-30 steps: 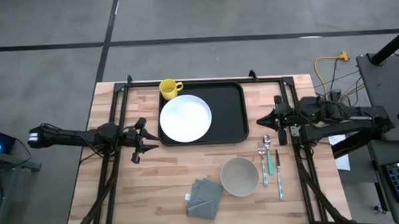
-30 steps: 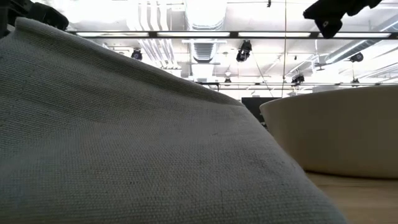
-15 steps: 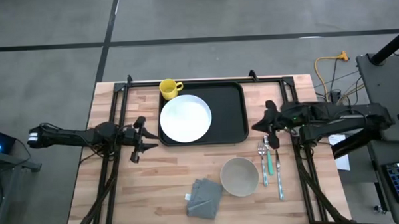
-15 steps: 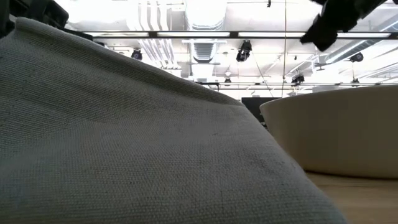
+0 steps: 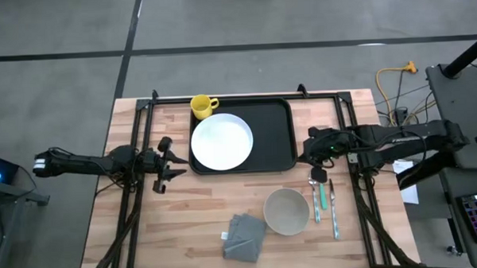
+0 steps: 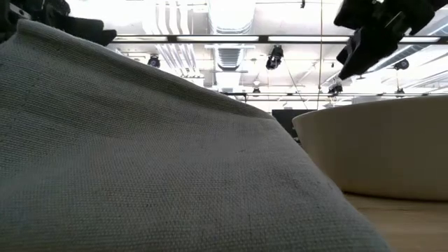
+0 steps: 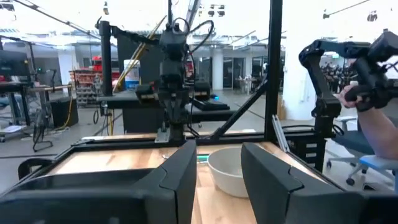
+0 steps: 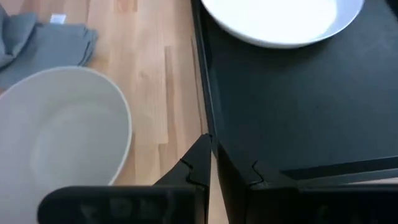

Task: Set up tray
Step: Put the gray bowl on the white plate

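Overhead cam looks straight down on my whole table (image 5: pixel 186 223). Low cam sits at table height, jammed against the napkin (image 6: pixel 140 161). Both, plus my wrist cams, catch the bowl (image 5: pixel 286 211).

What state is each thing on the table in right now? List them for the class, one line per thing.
tray: flat on the table, holding the plate.
white plate: empty, on the tray's left part.
yellow mug: upright, at the tray's far left corner.
bowl: upright, empty, off the tray.
grey napkin: folded, off the tray.
cutlery: lying beside the bowl.
left end effector: open, empty.
right end effector: shut, at the tray's right rim.
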